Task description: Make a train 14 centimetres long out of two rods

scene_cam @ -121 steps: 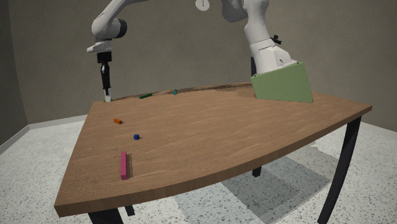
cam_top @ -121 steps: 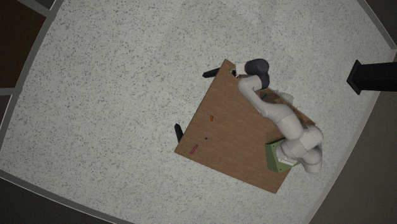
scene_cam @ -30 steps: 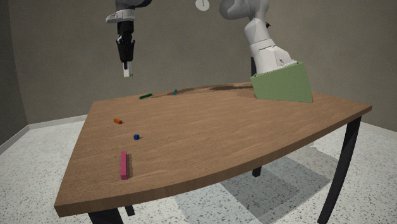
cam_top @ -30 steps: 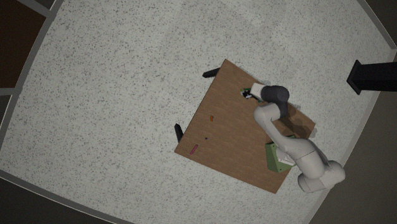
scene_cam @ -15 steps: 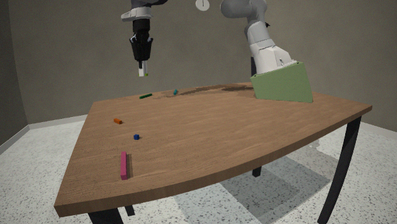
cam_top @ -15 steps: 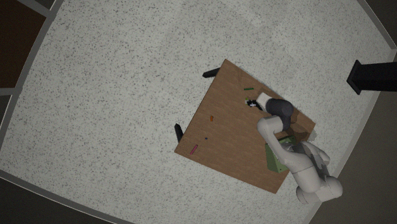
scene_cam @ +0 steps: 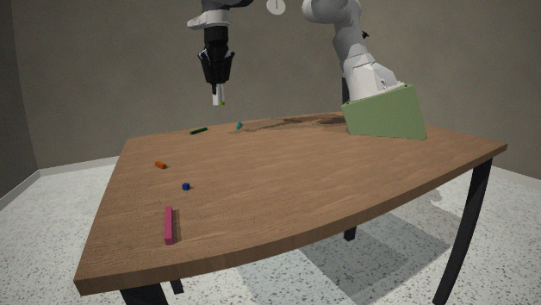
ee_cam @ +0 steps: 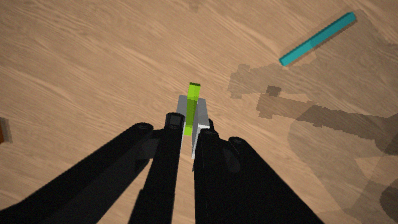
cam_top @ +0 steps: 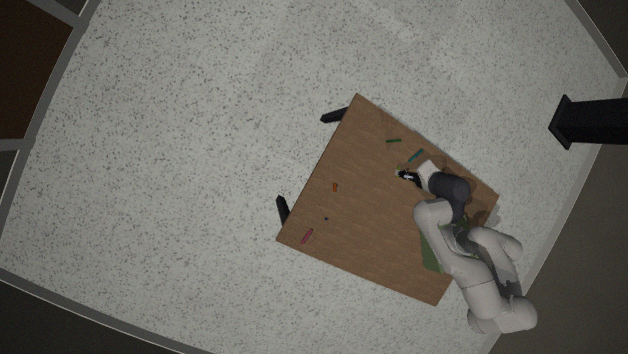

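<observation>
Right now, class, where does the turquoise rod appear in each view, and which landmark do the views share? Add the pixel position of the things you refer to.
Top: the long turquoise rod (cam_top: 416, 155) (scene_cam: 239, 125) (ee_cam: 318, 39) lies right of centre, near the table's upper-right edge.
Exterior: upper middle, near the table's far edge.
Wrist: upper right corner area, slanting.
Shared landmark: the lime rod (cam_top: 398, 173) (scene_cam: 222, 103) (ee_cam: 194, 91) held in the black tool (cam_top: 399, 173) (scene_cam: 218, 101) (ee_cam: 190, 109).

Wooden table set askew on speckled floor, pale jointed arm reaching over it from a green base; green rod near turquoise rod; orange rod, tiny blue rod, pink rod near a corner
</observation>
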You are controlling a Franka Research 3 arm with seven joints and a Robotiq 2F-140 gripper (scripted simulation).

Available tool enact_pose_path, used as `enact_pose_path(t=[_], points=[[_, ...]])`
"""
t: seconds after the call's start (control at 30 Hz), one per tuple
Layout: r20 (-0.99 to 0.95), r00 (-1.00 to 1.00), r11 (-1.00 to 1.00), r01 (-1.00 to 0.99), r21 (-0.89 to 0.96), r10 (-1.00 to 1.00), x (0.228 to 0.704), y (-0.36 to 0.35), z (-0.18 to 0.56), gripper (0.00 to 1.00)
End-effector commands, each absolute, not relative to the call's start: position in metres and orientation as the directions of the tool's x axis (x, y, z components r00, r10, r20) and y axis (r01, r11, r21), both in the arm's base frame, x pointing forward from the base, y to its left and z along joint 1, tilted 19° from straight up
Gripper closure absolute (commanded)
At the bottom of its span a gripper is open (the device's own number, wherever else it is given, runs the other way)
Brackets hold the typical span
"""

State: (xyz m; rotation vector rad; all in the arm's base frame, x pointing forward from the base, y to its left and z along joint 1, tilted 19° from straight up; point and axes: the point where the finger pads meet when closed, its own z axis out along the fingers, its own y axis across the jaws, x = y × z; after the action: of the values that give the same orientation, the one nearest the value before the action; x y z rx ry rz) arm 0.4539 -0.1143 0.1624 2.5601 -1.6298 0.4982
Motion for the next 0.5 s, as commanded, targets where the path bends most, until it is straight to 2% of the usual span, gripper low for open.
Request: enact_pose_path(t=[0.0,0.47], points=[[0.284,0.236,-0.290,-0.942,-0.168,-0.930,0.4399,-0.1085,0.1552,0.88],[0.282,0.225,-0.280,-0.945,-0.171,-0.933,0.4371,-0.1081,0.1537,0.88]])
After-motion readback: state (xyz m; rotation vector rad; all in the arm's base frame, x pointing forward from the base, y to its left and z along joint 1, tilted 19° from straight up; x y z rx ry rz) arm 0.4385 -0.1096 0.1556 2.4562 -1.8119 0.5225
